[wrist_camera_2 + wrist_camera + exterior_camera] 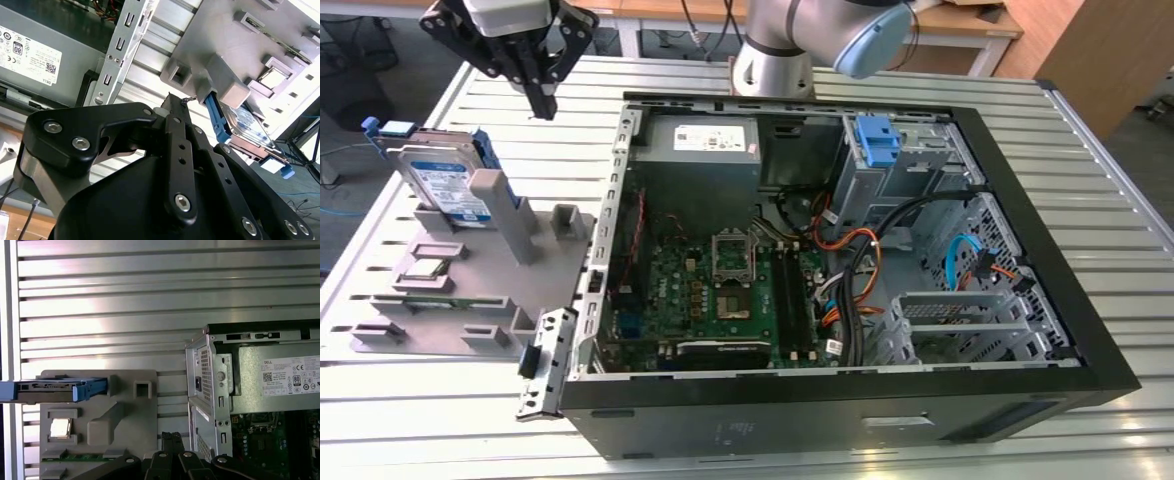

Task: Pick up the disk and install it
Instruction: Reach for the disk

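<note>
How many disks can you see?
1. The disk stands on edge in the grey holder, beside the computer case, at the exterior view's left. More disks could be hidden inside the case.

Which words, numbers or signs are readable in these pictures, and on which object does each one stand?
White label on the power-supply box: logos, a code square and fine print, too small to quote reliably.
Blue-and-white label on the disk: print blurred, unreadable.
Motherboard: markings too small to read.
</note>
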Available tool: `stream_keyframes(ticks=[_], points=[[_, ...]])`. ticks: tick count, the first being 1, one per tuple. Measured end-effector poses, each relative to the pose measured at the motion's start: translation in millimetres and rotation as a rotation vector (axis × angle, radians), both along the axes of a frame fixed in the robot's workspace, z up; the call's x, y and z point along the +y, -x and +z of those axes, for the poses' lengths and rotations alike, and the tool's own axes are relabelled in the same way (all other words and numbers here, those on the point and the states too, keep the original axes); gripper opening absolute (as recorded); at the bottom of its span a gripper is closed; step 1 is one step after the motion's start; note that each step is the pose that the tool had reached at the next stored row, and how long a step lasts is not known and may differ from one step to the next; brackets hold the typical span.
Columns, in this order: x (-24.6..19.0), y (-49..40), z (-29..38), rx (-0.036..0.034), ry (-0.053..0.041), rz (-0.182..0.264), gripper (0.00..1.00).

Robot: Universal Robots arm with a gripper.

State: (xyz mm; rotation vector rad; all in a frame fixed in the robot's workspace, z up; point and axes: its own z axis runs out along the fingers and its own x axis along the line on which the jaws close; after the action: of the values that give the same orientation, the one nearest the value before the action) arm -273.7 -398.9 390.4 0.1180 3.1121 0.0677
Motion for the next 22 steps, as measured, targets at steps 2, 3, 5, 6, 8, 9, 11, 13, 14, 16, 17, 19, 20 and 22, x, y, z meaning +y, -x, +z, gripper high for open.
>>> stream_keyframes(ticks=[2, 3, 5, 6, 8, 9, 11, 13, 14, 16, 17, 19, 20, 22], points=[[0.0, 0.5, 0.0, 0.0, 0.0, 0.0, 0.11], [0.0, 0.8, 0.0, 0.0, 0.0, 0.0, 0.11], [0.0, 0.9, 0.0, 0.0, 0.0, 0.0, 0.11], [0.0, 0.9, 0.0, 0.0, 0.0, 0.0, 0.11], [0.0, 1.1, 0.0, 0.0, 0.0, 0.0, 0.11], [0.0, 1.4, -0.1, -0.0001, -0.0001, 0.0, 0.11], [0.0, 2.2, -0.1, 0.0, 0.0, 0.0, 0.11], [0.0, 3.5, -0.2, 0.0, 0.0, 0.0, 0.11], [0.0, 4.2, -0.2, 0.0, 0.0, 0.0, 0.11], [0.0, 6.1, -0.3, 0.0, 0.0, 0.0, 0.11], [0.0, 6.9, -0.3, 0.0, 0.0, 0.0, 0.11], [0.0, 8.2, -0.3, 0.0, 0.0, 0.0, 0.11], [0.0, 8.6, -0.4, 0.0, 0.0, 0.0, 0.11], [0.0, 9.0, -0.3, 0.0001, 0.0, 0.0, 0.11]])
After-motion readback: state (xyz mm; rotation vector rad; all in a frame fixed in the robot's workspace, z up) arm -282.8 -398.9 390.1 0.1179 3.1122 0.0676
